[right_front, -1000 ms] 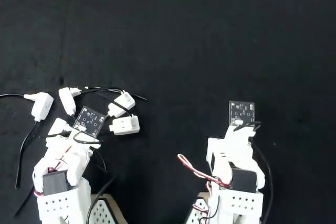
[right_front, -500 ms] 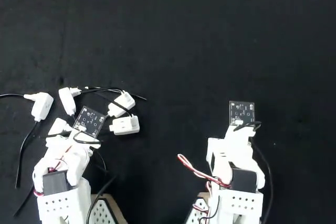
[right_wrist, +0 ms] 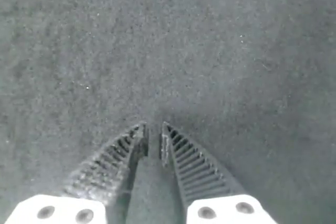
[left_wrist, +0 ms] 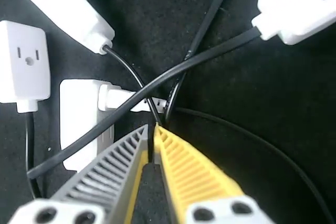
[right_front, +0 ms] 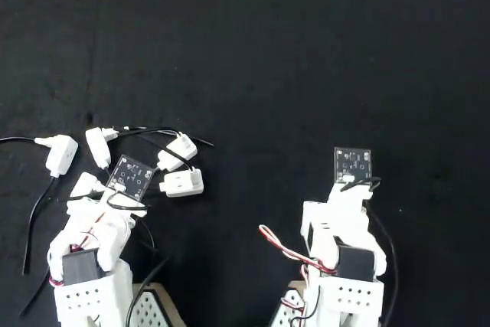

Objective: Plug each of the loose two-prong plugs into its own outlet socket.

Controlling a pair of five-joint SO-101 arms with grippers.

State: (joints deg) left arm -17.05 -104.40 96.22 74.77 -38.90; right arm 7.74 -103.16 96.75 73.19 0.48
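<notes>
My left claw [left_wrist: 153, 128] pinches a thin black cable [left_wrist: 122, 62], as its wrist view shows.
My right claw [right_wrist: 153, 129] sits pressed together over black cloth [right_wrist: 210, 35].

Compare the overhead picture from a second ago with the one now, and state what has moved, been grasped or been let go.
Nothing visibly changed. The left arm and right arm hold the same poses, and the white plugs, sockets and black cables lie where they were in front of the left arm.
</notes>
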